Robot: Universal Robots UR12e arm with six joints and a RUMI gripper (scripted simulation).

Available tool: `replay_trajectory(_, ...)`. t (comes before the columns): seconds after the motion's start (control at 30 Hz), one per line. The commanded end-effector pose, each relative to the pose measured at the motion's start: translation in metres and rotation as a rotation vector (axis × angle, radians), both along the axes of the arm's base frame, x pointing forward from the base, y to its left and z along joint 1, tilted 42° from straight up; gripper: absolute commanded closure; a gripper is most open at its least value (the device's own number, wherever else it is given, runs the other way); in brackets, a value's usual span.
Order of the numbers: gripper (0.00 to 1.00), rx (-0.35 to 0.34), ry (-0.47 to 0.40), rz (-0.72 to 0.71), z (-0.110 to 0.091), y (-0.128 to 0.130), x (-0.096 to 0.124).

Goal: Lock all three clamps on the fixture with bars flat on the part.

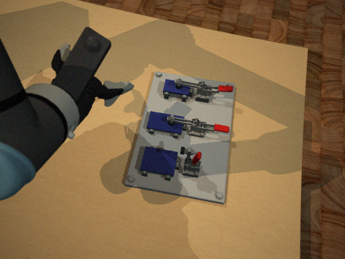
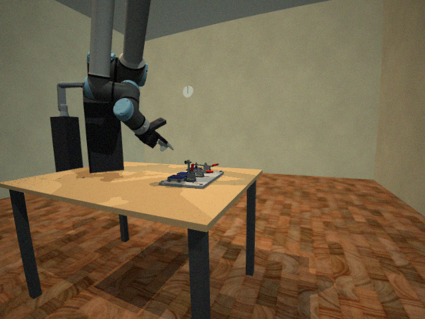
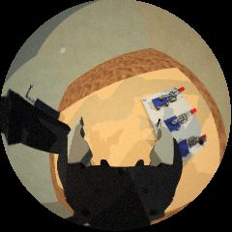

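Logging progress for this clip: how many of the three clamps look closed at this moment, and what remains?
Two clamps, far and middle, lie handle-down with bars on their blue parts; locking can't be confirmed. The near clamp stands handle-up, bar off its part. The gripper hangs open and empty beside the fixture, touching nothing.

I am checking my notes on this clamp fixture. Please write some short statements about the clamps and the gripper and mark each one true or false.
1. The grey metal fixture plate carries three toggle clamps with red handles. True.
2. The nearest clamp's red handle lies flat. False: it stands up, and its bar is off the blue rectangular part.
3. The black two-jaw gripper is open and empty. True.
4. The gripper touches the plate. False: it hangs above the wooden table, beside the plate.
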State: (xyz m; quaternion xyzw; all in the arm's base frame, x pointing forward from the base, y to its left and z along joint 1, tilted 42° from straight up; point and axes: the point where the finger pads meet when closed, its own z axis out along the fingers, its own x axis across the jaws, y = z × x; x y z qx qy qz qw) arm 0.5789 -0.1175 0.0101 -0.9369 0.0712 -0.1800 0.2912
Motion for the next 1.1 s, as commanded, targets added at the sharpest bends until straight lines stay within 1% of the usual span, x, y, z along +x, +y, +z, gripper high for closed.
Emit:
replay_trajectory(0.0,0.0,-0.028,-0.001,-0.133,0.011,-0.006,0.009)
replay_trajectory(0.03,0.0,-0.032,-0.002,-0.164,0.014,-0.008,0.011)
replay_trajectory(0.07,0.0,-0.032,-0.002,-0.164,0.014,-0.008,0.011)
replay_trajectory(0.13,0.0,-0.039,-0.004,-0.227,0.02,-0.012,0.015)
replay_trajectory(0.23,0.0,-0.039,-0.004,-0.227,0.02,-0.012,0.015)
replay_trajectory(0.33,0.0,-0.047,-0.009,-0.324,0.031,-0.017,0.021)
replay_trajectory(0.43,0.0,-0.052,-0.009,-0.355,0.034,-0.019,0.023)
replay_trajectory(0.5,0.0,-0.058,-0.012,-0.419,0.041,-0.023,0.028)
replay_trajectory(0.6,0.0,-0.06,-0.015,-0.451,0.044,-0.025,0.03)
replay_trajectory(0.67,0.0,-0.067,-0.016,-0.514,0.051,-0.029,0.034)
replay_trajectory(0.7,0.0,-0.067,-0.016,-0.514,0.051,-0.029,0.034)
replay_trajectory(0.73,0.0,-0.071,-0.017,-0.546,0.054,-0.031,0.036)
replay_trajectory(0.8,0.0,-0.071,-0.017,-0.546,0.054,-0.031,0.036)
replay_trajectory(0.87,0.0,-0.075,-0.023,-0.61,0.061,-0.034,0.04)
replay_trajectory(0.9,0.0,-0.075,-0.023,-0.61,0.061,-0.034,0.04)
replay_trajectory(0.97,0.0,-0.083,-0.022,-0.673,0.068,-0.038,0.044)
replay_trajectory(1.07,0.0,-0.086,-0.024,-0.705,0.071,-0.04,0.046)
